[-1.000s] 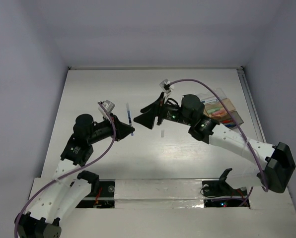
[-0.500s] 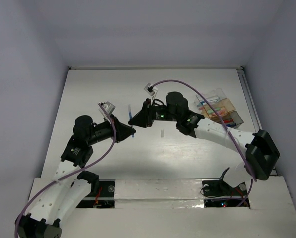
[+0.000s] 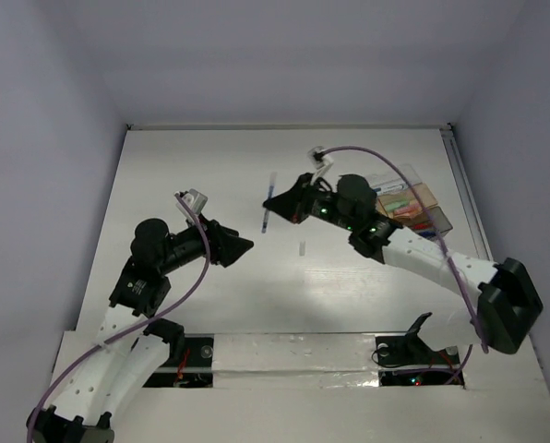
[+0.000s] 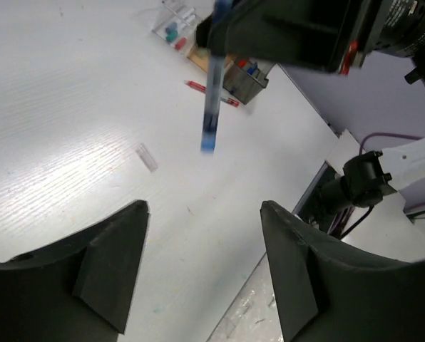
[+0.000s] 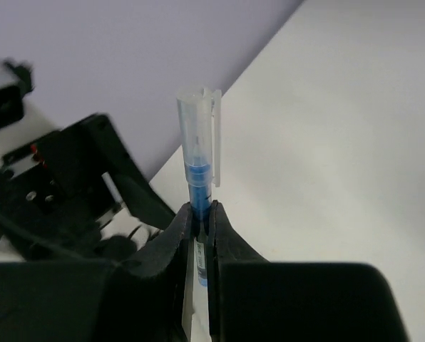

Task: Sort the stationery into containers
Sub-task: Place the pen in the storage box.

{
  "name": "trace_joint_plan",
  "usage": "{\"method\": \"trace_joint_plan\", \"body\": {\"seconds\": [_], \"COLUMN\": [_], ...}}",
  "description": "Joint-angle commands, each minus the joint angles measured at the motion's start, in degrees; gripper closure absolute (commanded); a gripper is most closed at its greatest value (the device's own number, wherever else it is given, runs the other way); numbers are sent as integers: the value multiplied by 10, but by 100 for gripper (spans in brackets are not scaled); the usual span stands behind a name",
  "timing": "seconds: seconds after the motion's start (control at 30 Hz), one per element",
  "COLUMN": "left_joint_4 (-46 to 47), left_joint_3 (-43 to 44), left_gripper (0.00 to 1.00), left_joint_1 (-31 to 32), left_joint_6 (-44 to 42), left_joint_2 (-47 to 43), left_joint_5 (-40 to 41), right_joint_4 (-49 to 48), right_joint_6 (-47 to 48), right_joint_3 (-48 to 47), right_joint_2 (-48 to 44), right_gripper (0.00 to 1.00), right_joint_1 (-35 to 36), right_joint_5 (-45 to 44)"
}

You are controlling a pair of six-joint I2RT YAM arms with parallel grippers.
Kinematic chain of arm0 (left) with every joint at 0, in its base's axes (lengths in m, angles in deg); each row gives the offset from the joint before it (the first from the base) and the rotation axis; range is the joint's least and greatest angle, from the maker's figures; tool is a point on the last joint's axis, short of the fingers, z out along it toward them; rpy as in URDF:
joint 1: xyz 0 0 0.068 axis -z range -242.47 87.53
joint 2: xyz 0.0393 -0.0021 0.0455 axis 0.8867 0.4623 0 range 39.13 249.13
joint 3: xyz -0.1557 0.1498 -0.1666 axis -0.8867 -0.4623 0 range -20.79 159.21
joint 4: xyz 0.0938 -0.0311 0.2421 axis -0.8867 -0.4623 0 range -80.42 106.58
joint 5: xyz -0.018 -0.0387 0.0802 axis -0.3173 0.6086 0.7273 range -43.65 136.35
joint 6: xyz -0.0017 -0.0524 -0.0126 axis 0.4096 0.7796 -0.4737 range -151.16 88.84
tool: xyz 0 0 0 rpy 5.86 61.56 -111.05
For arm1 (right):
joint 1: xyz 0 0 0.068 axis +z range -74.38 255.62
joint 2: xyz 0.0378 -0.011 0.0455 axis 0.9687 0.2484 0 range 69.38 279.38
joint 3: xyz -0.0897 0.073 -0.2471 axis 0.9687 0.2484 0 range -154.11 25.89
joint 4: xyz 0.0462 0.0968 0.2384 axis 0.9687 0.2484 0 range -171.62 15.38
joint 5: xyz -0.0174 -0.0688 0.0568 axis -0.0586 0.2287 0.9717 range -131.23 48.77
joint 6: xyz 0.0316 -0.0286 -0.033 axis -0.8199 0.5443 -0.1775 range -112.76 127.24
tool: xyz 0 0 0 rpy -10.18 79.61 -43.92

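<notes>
Right gripper [image 3: 279, 199] is clamped on a blue-bodied pen with a clear plastic cap and clip [image 3: 267, 220], carrying it above the white table [image 3: 192, 175], well to the left of the cluster of clear, orange-tan and grey plastic boxes [image 3: 427, 198]. In the right wrist view, the two black fingers [image 5: 180, 231] pinch the barrel just below the cap, which likely keeps the pen steady for the trip to the boxes. The pen stands nearly upright there, cap end away from the wrist; the blue ink core shows through the clear barrel. Left gripper [image 3: 243, 246] hangs further left of the boxes than the pen, jaws spread wide and holding nothing, apparently standing clear. A slim red pen [image 4: 194, 85] lies on the table just beside the boxes, and a small clear sliver [image 3: 303, 248] rests between the boxes and the left gripper. Coloured items already show inside the boxes; sorting appears partly done.
</notes>
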Motion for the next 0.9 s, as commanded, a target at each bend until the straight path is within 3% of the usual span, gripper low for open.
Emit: {"method": "trace_joint_plan", "body": {"seconds": [0.0, 0.1, 0.17, 0.27, 0.4, 0.73, 0.87], "left_joint_4": [-2, -10, -12, -18, -28, -39, -40], "left_joint_3": [6, 8, 9, 12, 15, 19, 20], "left_gripper": [38, 24, 22, 12, 5, 1, 1], "left_joint_1": [0, 7, 18, 38, 65, 113, 120], "left_joint_6": [-10, -11, -11, -14, -16, -14, -14], "left_joint_2": [-19, -30, -38, -54, -73, -104, -110], "left_joint_5": [34, 51, 63, 75, 95, 132, 139], "right_joint_4": [-19, 36, 89, 163, 238, 284, 277], "right_joint_6": [-32, -44, -47, -55, -45, -41, -52], "right_joint_3": [51, 106, 133, 181, 212, 217, 219], "right_joint_2": [-82, -152, -189, -261, -315, -253, -229], "right_gripper": [100, 100, 100, 100, 100, 100, 100], "right_joint_1": [-73, -149, -209, -298, -394, -519, -525], "right_joint_5": [-118, -196, -259, -316, -359, -344, -332]}}
